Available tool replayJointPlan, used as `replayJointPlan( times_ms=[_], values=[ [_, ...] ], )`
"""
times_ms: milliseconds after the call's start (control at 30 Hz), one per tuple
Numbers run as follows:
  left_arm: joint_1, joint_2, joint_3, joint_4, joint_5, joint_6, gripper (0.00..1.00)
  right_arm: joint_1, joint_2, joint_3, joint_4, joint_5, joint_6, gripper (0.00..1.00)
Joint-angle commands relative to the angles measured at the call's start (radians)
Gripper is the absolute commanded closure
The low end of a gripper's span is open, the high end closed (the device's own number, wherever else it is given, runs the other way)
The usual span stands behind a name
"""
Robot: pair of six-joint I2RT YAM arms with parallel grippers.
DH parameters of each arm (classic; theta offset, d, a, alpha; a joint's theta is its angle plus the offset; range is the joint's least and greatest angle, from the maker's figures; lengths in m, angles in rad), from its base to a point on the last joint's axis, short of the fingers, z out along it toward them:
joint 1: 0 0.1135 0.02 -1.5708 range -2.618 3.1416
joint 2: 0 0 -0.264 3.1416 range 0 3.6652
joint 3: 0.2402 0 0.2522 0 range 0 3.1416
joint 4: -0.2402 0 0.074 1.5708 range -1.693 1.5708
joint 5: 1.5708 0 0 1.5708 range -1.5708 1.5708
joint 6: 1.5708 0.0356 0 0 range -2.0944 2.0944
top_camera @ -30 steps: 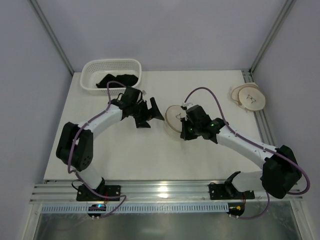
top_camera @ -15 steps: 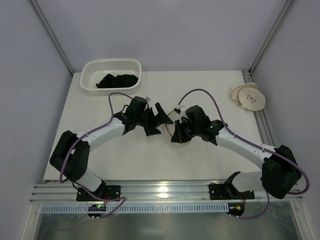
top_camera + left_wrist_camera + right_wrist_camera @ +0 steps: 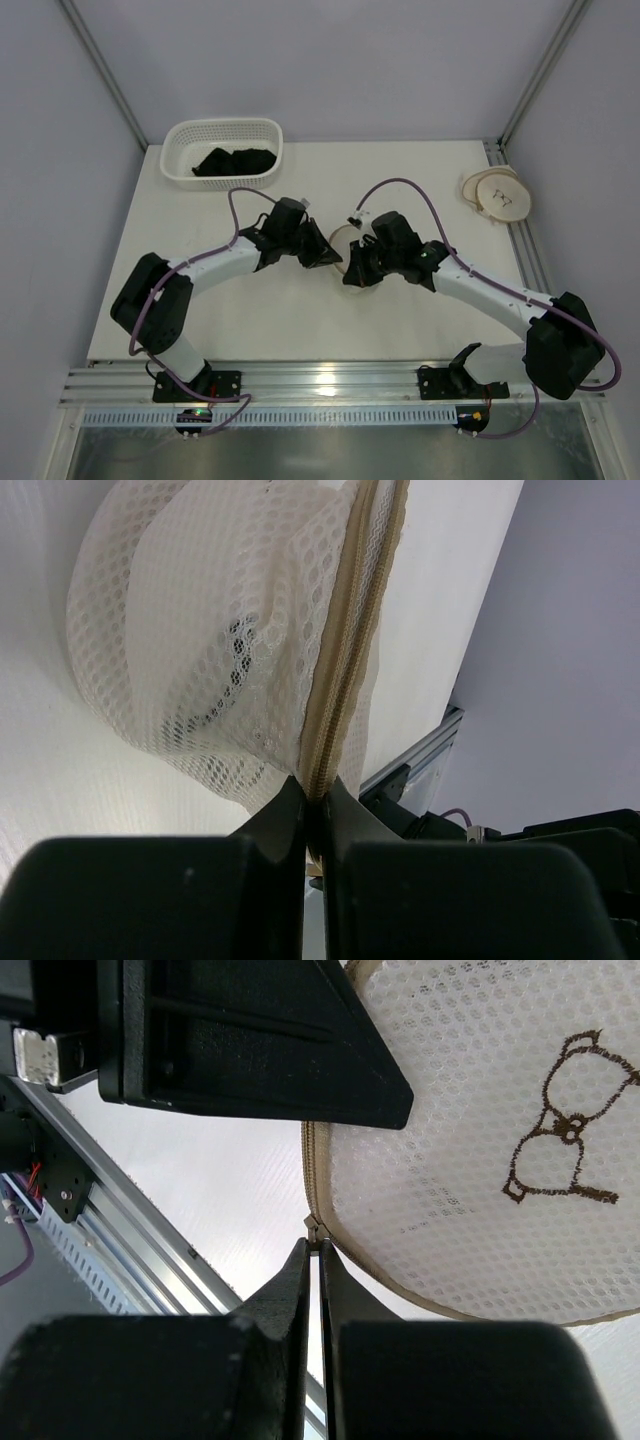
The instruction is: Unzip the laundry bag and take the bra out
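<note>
Laundry bag (image 3: 470, 1080): left jaws pinch zip trim (image 3: 340, 660); right jaws pinch zip pull (image 3: 314, 1228).

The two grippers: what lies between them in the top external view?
Only the laundry bag. The left gripper and right gripper each pinch its zipped rim, shown closer in both wrist views.

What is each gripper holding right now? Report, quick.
Left gripper: closed, pinching the laundry bag at its zip seam.
Right gripper: closed on the zip pull.
</note>
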Motion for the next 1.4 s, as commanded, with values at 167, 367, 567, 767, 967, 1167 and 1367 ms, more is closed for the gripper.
replayJointPlan(
  times_ms=[167, 367, 567, 767, 967, 1167, 1367],
  values=[
    [0.061, -0.035, 0.04, -0.006, -0.014, 0.055, 1.0, 0.058, 0.002, 0.027, -0.126, 0.039, -0.062, 0.96],
    [0.144, -0.007, 0.113, -0.116, 0.09, 0.182, 1.0, 0.055, 0.028, 0.019, -0.229, 0.292, 0.006, 0.96],
    [0.164, 0.1, 0.26, -0.281, 0.216, 0.375, 1.0, -0.013, 0.124, 0.085, -0.287, 0.461, 0.074, 0.96],
    [0.169, 0.268, 0.496, -0.44, 0.264, 0.547, 1.0, -0.028, 0.163, 0.128, -0.243, 0.452, 0.068, 0.97],
    [0.181, 0.301, 0.561, -0.355, 0.235, 0.506, 0.22, -0.028, 0.077, 0.117, -0.209, 0.405, 0.051, 0.96],
    [0.181, 0.116, 0.379, -0.291, 0.071, 0.385, 0.01, -0.028, 0.005, 0.076, -0.16, 0.262, 0.02, 0.97],
    [0.154, -0.093, 0.092, -0.185, 0.042, 0.196, 0.01, -0.022, -0.021, 0.028, -0.039, 0.003, -0.01, 0.96]
  ],
)
